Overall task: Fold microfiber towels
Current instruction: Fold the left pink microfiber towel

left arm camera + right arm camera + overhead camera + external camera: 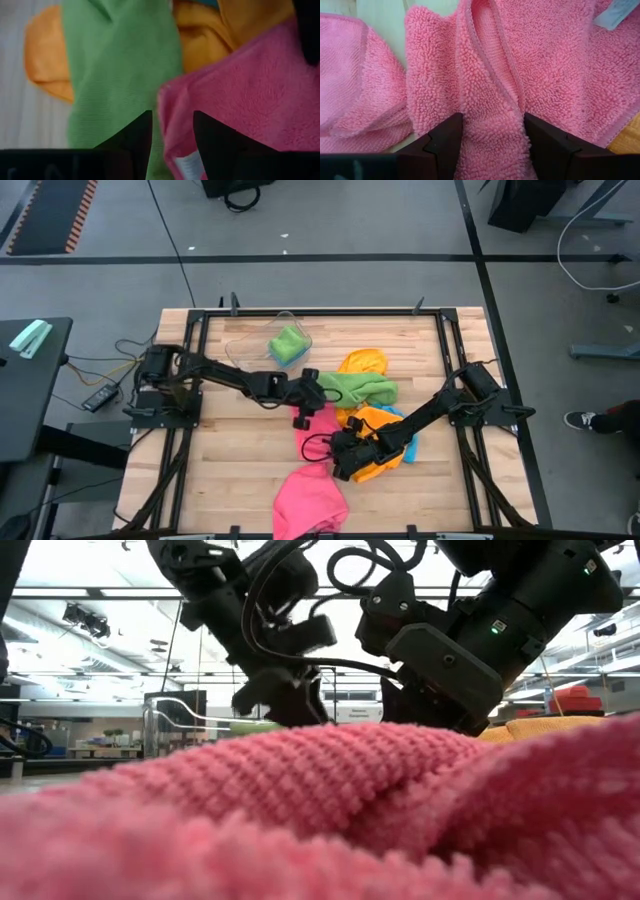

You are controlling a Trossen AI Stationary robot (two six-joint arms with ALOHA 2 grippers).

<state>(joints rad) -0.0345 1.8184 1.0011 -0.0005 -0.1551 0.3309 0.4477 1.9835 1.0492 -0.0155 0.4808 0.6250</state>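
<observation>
Both tools at the pile of microfiber towels on the wooden surface (230,470).

Left to right: the left tool (171,131) sits at the middle of the surface, fingers parted, straddling the edge of the pink towel (310,485) where it meets the green towel (360,388); whether it grips the fabric cannot be told. A second green towel (288,343) lies in the clear tub (262,338) toward the far edge. Orange towels (363,362) lie under and beside the green one. The right tool (492,132) is low over the pink towel, fingers set either side of a raised fold, not gripping it.
</observation>
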